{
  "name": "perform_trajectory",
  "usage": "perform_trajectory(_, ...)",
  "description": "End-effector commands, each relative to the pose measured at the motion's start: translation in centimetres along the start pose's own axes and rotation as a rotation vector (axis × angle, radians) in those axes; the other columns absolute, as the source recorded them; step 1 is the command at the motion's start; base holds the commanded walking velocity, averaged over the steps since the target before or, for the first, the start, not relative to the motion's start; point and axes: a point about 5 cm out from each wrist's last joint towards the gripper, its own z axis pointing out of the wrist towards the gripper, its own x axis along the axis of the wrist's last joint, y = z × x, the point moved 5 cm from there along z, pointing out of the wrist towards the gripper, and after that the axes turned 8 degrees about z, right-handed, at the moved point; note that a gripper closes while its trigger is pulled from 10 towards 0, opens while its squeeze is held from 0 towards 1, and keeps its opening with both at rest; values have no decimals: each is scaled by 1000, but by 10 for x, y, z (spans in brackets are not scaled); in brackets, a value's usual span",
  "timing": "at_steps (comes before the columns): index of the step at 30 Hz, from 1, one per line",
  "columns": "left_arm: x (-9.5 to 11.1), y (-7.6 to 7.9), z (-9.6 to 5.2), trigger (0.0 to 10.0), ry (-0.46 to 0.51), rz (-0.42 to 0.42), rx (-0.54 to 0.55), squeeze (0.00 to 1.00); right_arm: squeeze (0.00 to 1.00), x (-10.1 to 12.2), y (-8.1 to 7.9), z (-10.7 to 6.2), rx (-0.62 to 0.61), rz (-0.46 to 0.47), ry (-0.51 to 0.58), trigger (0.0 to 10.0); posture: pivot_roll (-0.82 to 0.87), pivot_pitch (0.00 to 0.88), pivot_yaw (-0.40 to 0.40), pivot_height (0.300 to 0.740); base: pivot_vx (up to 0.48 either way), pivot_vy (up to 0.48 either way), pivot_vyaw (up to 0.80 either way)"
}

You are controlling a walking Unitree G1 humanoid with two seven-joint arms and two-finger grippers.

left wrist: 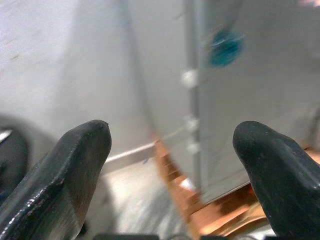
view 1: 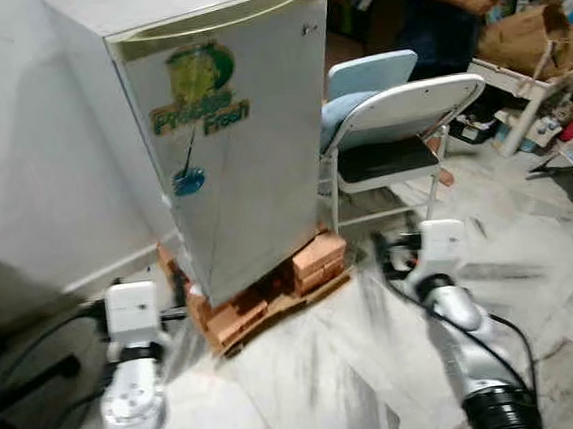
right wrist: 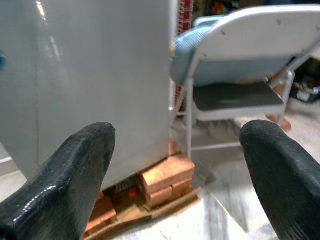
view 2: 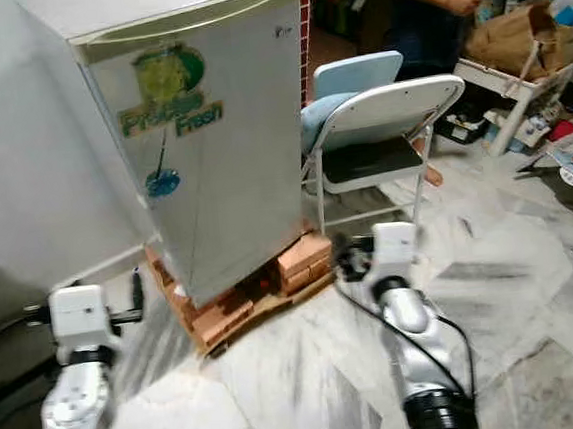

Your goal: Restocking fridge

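Mini fridge, door closed, stands on bricks; left gripper and right gripper face it, fingers apart.

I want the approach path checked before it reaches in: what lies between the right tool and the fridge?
In the right wrist view, bare marble floor and the brick stack under the fridge lie ahead of the open right tool.

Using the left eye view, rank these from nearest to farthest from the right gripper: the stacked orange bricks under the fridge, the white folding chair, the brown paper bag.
From the right gripper:
1. Stacked orange bricks, just to its left under the white fridge.
2. White folding chair, behind it.
3. Brown paper bag, far back on the right.
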Motion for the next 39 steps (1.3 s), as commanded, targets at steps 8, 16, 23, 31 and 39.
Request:
perform_trajectory(8,-11,9,-12,10000,-33,-5,-11,0,0,-4,30,-12,-66,-26,-18,10000,-21,21,-3,740,0,0,0)
perform_trajectory(16,3,11,1,10000,11,-3,-22,0,0,2,10,-3,-19,3,6,10000,-28,9,7,740,0,401,-641)
perform_trajectory(23,3,14,5,10000,14,-6,-30,0,0,2,11,0,-24,-20,8,10000,-27,3,12,740,0,480,-362)
perform_trajectory(31,8,15,8,10000,27,6,-30,0,0,5,10,3,-23,-17,19,10000,-17,13,13,740,0,480,0)
perform_trajectory(39,3,20,5,10000,24,27,-64,0,0,-1,2,2,-8,-2,8,10000,-19,15,10,740,0,480,-276)
